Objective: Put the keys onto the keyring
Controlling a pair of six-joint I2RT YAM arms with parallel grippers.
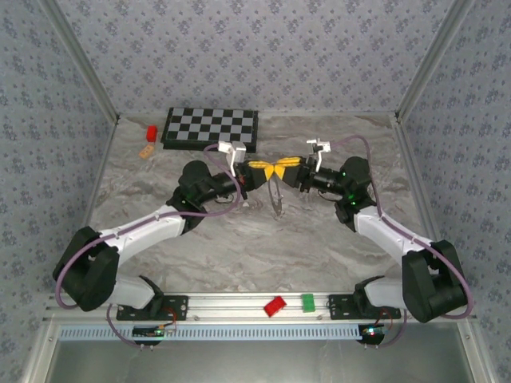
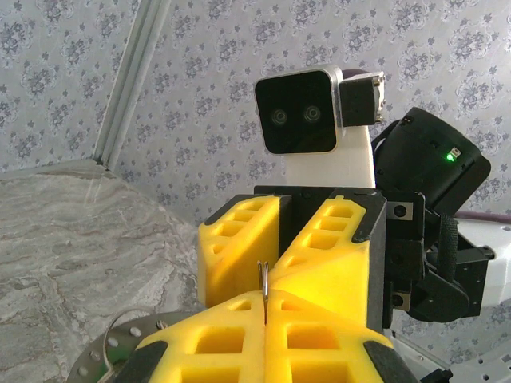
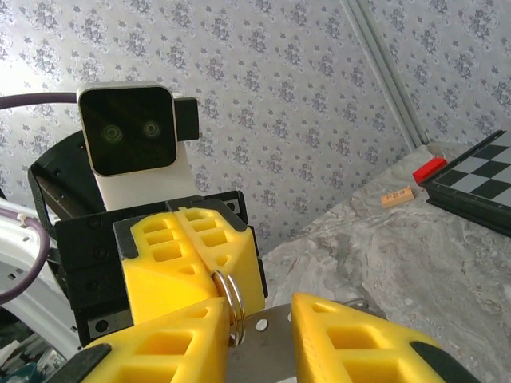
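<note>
While the left gripper (image 1: 267, 170) is pinching its top edge between pressed-together yellow fingers (image 2: 351, 351), the keyring (image 1: 277, 196) is hanging upright above the middle of the table (image 1: 319, 247). From overhead it is showing edge-on as a thin oval dropping toward 6 o'clock from where the two grippers are meeting. On the left wrist camera a sliver of its wire is showing in the seam between those fingers, and on the right wrist camera the keyring (image 3: 230, 297) is rising as a doubled wire loop from the same closed pair. The right gripper (image 1: 286, 167) is reaching in from 3 o'clock of the ring, facing the left one at 9 o'clock. Its jaws are standing partly apart with a flat grey metal piece (image 3: 261, 339) lying between them, and I cannot tell whether they are clamping it. Farther out, a checkerboard (image 1: 210, 128) is lying at 11 o'clock, and a red block (image 1: 151, 132) and a small orange piece (image 1: 146, 150) are sitting at 10 o'clock. A second red block (image 1: 275, 306) and a green block (image 1: 307, 302) are resting on the rail (image 1: 231, 303) at 6 o'clock.
</note>
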